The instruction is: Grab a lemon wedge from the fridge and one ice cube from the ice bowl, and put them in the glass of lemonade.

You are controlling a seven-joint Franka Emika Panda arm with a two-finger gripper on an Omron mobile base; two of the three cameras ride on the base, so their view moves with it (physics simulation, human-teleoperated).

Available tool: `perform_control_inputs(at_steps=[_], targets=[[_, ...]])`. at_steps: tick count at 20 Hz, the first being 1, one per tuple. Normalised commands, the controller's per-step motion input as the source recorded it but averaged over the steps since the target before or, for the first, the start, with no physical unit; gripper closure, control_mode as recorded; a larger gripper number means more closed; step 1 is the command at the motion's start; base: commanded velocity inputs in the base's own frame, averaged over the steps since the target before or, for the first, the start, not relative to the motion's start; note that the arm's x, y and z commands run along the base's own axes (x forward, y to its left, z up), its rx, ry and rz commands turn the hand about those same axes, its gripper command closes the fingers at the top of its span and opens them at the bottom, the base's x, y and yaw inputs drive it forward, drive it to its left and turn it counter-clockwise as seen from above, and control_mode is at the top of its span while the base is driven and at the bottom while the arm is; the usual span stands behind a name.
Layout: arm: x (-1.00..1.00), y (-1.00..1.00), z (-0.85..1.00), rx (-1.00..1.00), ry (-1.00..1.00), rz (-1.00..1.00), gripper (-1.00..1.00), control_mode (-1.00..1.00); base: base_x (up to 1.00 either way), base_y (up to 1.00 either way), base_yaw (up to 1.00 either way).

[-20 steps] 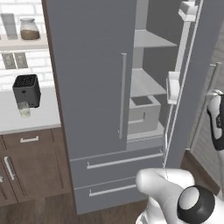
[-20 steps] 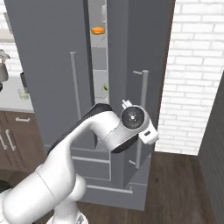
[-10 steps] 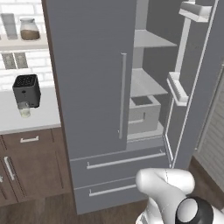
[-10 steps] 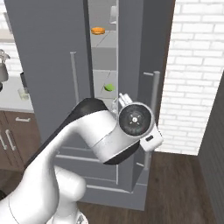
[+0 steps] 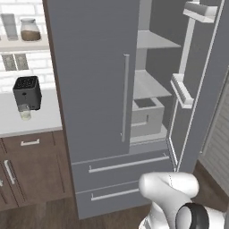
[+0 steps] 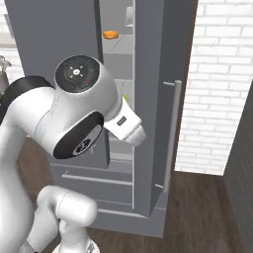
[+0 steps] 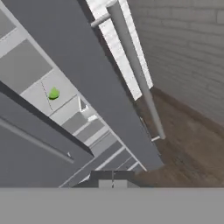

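Lemon wedge [image 7: 53, 93] lies well beyond my closed, empty jaws [image 7: 112, 176]; tiny, light, slippery, I'd pinch its flat sides.

Flat, even rendered light; soft, slightly blurry.

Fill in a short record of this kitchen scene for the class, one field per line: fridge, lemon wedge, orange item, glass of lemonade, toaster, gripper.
fridge: grey fridge, right door swung open, left door closed, both drawers shut
lemon wedge: small yellow-green wedge on a fridge shelf, untouched
orange item: small orange item on a higher fridge shelf
glass of lemonade: short glass on the counter, in front of the toaster
toaster: black toaster on the counter, left of the fridge
gripper: gripper shut, empty, outside the fridge
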Motion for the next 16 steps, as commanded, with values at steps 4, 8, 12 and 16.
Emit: perform_control_inputs(at_steps=[4, 8, 12, 16], targets=[[0.62, 1.0, -0.05, -0.49, 0.28, 0.0, 1.0, -1.0, 0.0, 0.0, 0.0], [1.0, 0.98, -0.88, -0.43, -0.02, -0.01, 1.0, -1.0, 0.0, 0.0, 0.0], [1.0, 0.66, -0.73, -0.18, -0.06, 0.0, 1.0, -1.0, 0.0, 0.0, 0.0], [0.6, 0.41, 0.11, -0.18, 0.19, 0.0, -1.0, -1.0, 0.0, 0.0, 0.0]])
